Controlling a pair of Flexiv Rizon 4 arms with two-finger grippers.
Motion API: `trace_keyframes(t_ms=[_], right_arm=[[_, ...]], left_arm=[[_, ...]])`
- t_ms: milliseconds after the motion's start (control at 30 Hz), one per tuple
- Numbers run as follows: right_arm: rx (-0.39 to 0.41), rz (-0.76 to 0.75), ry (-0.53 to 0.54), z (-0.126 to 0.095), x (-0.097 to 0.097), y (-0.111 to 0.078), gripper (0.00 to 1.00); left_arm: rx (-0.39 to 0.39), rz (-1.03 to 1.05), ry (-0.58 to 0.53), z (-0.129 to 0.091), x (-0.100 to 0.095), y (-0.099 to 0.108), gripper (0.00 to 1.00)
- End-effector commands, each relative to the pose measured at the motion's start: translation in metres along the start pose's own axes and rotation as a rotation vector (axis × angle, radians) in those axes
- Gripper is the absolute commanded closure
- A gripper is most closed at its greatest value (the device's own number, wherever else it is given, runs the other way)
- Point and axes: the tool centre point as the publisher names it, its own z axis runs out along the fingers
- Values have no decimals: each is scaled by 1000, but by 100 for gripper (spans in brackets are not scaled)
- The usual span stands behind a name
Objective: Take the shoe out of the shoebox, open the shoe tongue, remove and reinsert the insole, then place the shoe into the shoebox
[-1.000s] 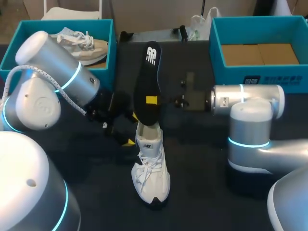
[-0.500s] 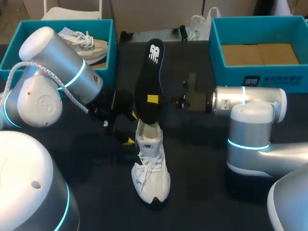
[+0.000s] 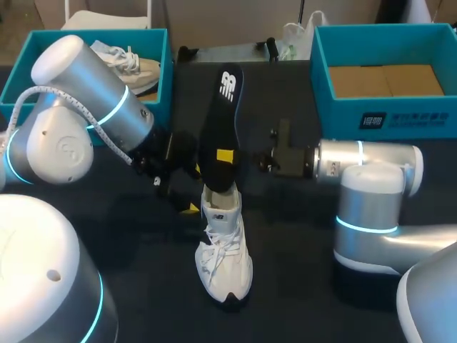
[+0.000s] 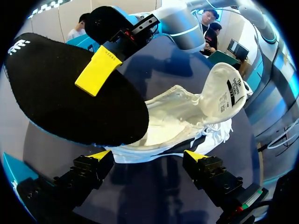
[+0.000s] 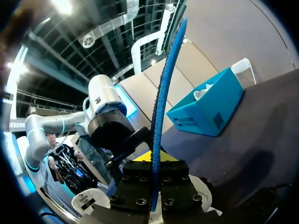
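From above, a white lace-up sneaker [image 3: 223,250] is standing on the dark table [image 3: 285,300] with its toe pointing toward the robot, and a black foam insole [image 3: 220,121] with a blue edge is rising steeply above its heel opening, lower end not yet inside the shoe. The right gripper [image 3: 227,156] is clamping the insole near mid-length, one yellow tip lying flat on the black face. The left gripper [image 3: 191,190] is hanging just beside the heel with its fingers spread. A teal cardboard shoebox [image 3: 146,33] at the far left is holding a beige sneaker [image 3: 128,64]; a second teal shoebox [image 3: 400,118] at the far right is showing its brown floor. From the left wrist, the left gripper [image 4: 147,156] is hanging beside the heel of the sneaker [image 4: 182,121], tips wide apart and gripping nothing, while the tongue [image 4: 226,95] is folding outward. From the right wrist, the insole [image 5: 163,93] is showing edge-on, squeezed between both fingers of the right gripper [image 5: 155,179]
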Motion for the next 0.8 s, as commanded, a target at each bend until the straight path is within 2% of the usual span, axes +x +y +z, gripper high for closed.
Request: trace_keyframes(t_ms=[33,300,800], right_arm=[[-6,-1,6,-2,-2,-1,100],[-6,-1,6,-1,-3,-2,100],[-8,12,77,3,-5,-13,100]], left_arm=[[-1,1,1,1,-1,0,0],[-1,1,1,1,-1,0,0],[-1,1,1,1,-1,0,0]])
